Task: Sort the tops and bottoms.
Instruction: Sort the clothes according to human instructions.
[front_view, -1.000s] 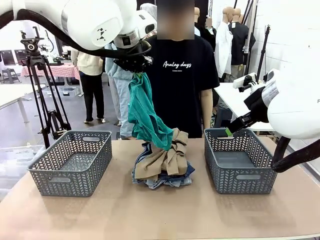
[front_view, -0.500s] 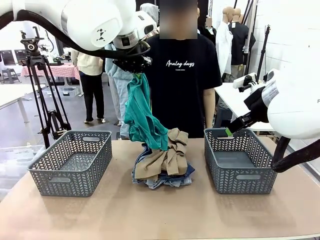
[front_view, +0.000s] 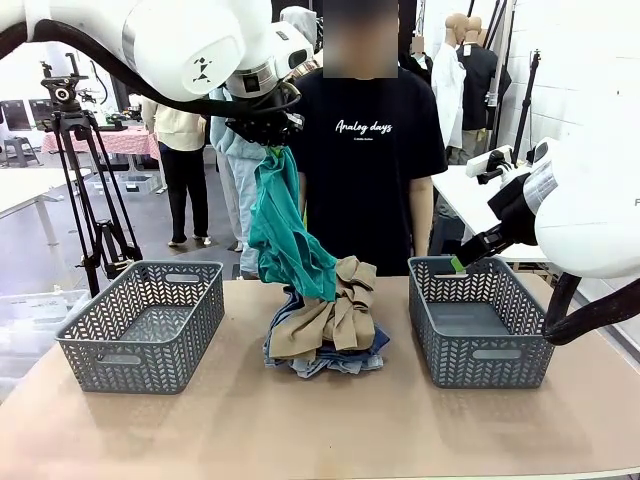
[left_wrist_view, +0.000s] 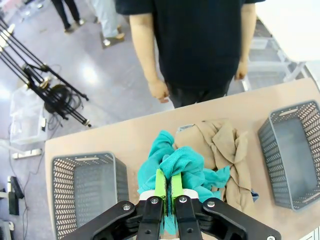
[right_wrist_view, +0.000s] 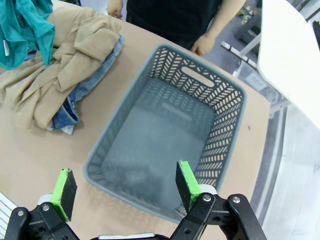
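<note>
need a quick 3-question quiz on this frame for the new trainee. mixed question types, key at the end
1. Short answer: which garment lies directly on the denim bottoms?
2. Multiple choice: the left gripper is shut on
A) the teal top
B) the khaki shirt
C) the denim bottoms
3. True or false: the right gripper is shut on a garment.

Key:
1. The khaki shirt.
2. A.
3. False; its jaws stand wide open with nothing between them.
</note>
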